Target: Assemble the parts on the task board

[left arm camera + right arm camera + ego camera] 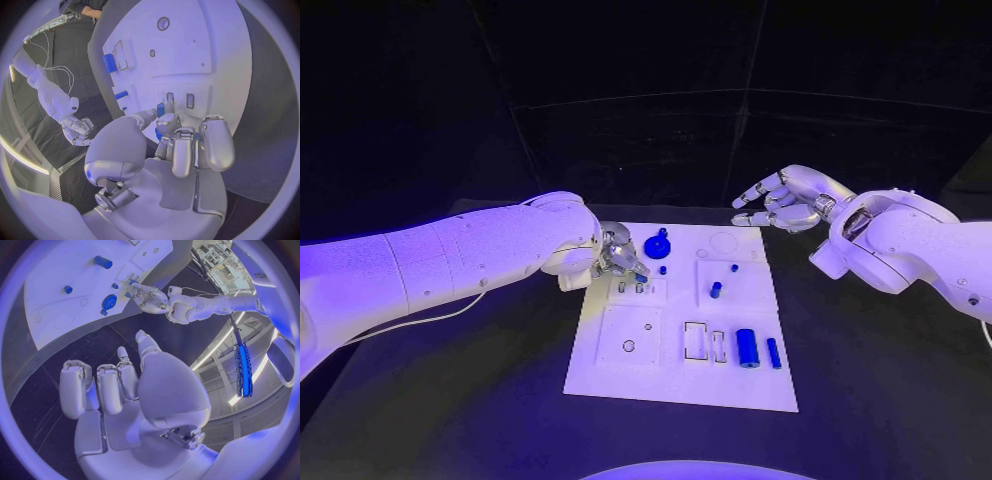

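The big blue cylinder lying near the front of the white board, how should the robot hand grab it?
Probably from straight above, pinching the big blue cylinder across its round middle. It lies flat on the white task board, with a thin blue rod close on one side and a slot on the other, so fingers should come down narrowly beside it.

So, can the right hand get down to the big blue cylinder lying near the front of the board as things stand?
Probably yes. The right hand hovers empty beyond the task board's far right corner, and the blue cylinder lies in the open. The left hand works at the board's far left, clear of that path.
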Controlling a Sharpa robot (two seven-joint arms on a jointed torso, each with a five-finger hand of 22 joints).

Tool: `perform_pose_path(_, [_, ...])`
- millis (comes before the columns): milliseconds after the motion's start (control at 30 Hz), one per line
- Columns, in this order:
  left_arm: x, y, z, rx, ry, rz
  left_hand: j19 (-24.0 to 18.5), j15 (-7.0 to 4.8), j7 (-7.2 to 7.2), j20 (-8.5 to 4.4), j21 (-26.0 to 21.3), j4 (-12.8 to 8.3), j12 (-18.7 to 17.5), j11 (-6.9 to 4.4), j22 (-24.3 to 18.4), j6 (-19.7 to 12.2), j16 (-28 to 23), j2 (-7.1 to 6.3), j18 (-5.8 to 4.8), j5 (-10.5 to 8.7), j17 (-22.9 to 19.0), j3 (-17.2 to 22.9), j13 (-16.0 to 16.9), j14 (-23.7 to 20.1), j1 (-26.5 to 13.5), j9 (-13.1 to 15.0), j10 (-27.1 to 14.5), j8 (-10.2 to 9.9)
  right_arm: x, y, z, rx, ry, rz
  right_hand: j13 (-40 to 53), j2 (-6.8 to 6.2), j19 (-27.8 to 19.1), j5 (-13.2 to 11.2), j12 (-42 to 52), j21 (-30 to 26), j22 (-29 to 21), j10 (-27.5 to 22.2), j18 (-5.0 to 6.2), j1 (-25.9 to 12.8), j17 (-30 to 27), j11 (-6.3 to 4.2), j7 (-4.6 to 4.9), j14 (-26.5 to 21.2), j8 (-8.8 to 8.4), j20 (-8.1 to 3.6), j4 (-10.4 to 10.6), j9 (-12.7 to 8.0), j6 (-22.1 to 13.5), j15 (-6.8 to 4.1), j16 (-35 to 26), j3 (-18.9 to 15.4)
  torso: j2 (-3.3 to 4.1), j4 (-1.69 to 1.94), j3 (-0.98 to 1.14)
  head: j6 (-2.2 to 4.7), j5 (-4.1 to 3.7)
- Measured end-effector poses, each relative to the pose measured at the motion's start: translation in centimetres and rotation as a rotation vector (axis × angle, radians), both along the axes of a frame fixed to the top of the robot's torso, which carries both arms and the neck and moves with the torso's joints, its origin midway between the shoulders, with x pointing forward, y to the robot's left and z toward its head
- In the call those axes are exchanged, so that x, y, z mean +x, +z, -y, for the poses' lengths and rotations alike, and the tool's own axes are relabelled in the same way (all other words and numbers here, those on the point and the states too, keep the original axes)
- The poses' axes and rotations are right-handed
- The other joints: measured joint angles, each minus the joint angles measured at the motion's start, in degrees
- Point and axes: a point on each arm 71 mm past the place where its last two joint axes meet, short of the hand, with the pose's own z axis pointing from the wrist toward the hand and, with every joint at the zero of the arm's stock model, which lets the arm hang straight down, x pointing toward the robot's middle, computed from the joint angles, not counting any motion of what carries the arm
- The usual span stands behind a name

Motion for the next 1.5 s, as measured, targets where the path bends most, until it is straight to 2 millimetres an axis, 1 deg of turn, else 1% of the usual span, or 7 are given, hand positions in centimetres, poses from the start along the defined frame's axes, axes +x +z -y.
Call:
perform_pose_path(333, [-1.3,-1.4,-0.1,-0.010,0.015,0.000,0.0,0.00,0.01,-0.01,0.0,-0.2,-0.3,0.00,0.0,0.0,0.0,-0.45,0.00,0.35,0.0,0.4,-0.5,0.0,-0.5,0.0,0.0,0.0,0.1,0.0,0.2,-0.002,-0.005,0.000,0.0,0.00,0.0,0.0,0.0,0.0,0.0,0.0,0.00,0.0,0.0,0.00,0.00,0.0,0.00,0.00,0.0,0.0,0.0,0.00,0.0,0.0,-0.05,0.01,-0.03,-0.29,0.33])
perform_pose_path(833, [-1.6,-1.5,-0.1,-0.005,0.017,0.034,0.0,0.00,0.03,-0.02,0.0,-0.6,-0.7,0.01,0.1,0.0,0.0,-0.76,0.01,1.05,0.0,1.2,-1.2,0.0,-0.8,0.0,0.0,0.0,0.1,0.0,0.2,-0.003,-0.007,0.000,0.0,0.00,0.0,0.2,0.0,0.0,0.0,0.0,0.00,0.0,0.0,0.00,0.00,0.0,0.00,0.00,0.0,0.0,0.0,0.00,0.0,0.0,0.01,-0.12,-0.02,-0.38,0.57])
perform_pose_path(1067, [-1.5,-1.5,-0.5,0.002,0.024,0.050,0.0,-0.04,-0.18,-0.03,0.0,-0.4,-0.9,0.01,0.2,0.2,0.0,-0.76,0.01,2.03,0.0,1.3,-1.5,0.0,-0.8,0.0,0.0,0.2,0.1,0.0,0.2,-0.003,-0.006,0.000,0.0,0.00,0.0,0.2,0.0,0.0,0.0,0.0,0.00,0.0,0.0,0.00,0.00,0.0,0.00,0.00,0.0,0.0,0.0,0.00,0.0,0.0,0.04,-0.13,-0.03,-0.40,0.70])
perform_pose_path(1233, [-1.5,-1.4,-0.9,0.008,0.027,0.058,0.2,-0.21,-0.18,-0.22,0.0,-0.3,-1.0,0.00,0.4,0.2,0.0,-0.77,0.01,3.71,0.0,1.5,-1.7,0.2,-0.8,0.0,0.0,0.5,0.2,-0.1,0.2,-0.004,-0.006,0.000,0.0,0.00,0.0,0.2,0.0,0.0,0.0,0.0,0.00,0.0,0.0,0.00,0.00,0.0,0.00,0.00,0.0,0.0,0.0,0.00,0.0,0.0,0.08,-0.14,-0.07,-0.59,0.78])
perform_pose_path(1333, [-1.6,-1.5,-0.9,0.012,0.023,0.060,0.2,-0.21,-0.28,-0.22,0.0,-0.3,-1.0,-0.20,0.4,0.5,0.0,-1.09,0.01,5.09,0.0,1.5,-1.9,0.2,-1.1,0.1,0.2,0.5,0.2,-0.1,0.2,-0.004,-0.006,0.000,0.0,0.00,0.0,0.2,0.0,0.0,0.0,0.0,0.00,0.0,0.0,0.00,0.00,0.0,0.00,0.00,0.0,0.0,0.0,0.00,0.0,0.0,0.08,-0.13,-0.07,-0.75,0.73])
perform_pose_path(1400, [-1.6,-1.5,-1.0,0.015,0.021,0.060,0.2,-0.21,-0.30,-0.22,0.0,-0.3,-1.0,-0.20,0.5,0.6,0.0,-1.52,0.01,6.85,0.0,1.5,-2.0,0.2,-1.5,0.1,0.2,0.9,0.2,-0.1,0.1,-0.004,-0.006,0.000,0.0,0.00,0.0,0.2,0.0,0.0,0.0,0.0,0.00,0.0,0.0,0.00,0.00,0.0,0.00,0.00,0.0,0.0,0.0,0.00,0.0,0.0,0.08,-0.10,-0.07,-0.83,0.71])
perform_pose_path(1500, [-1.7,-1.5,-1.0,0.020,0.015,0.060,0.2,-0.21,-0.47,-0.22,0.0,-0.3,-1.0,-0.20,0.6,0.8,0.0,-1.85,0.01,8.09,0.0,1.5,-2.1,0.2,-1.4,0.1,0.2,0.9,0.2,-0.1,0.1,-0.004,-0.005,0.000,0.0,0.00,0.0,0.2,0.0,0.0,0.0,0.0,0.00,0.0,0.0,0.00,0.00,0.0,0.00,0.00,0.0,0.0,0.0,0.00,0.0,0.0,0.07,-0.10,-0.07,-0.94,0.70])
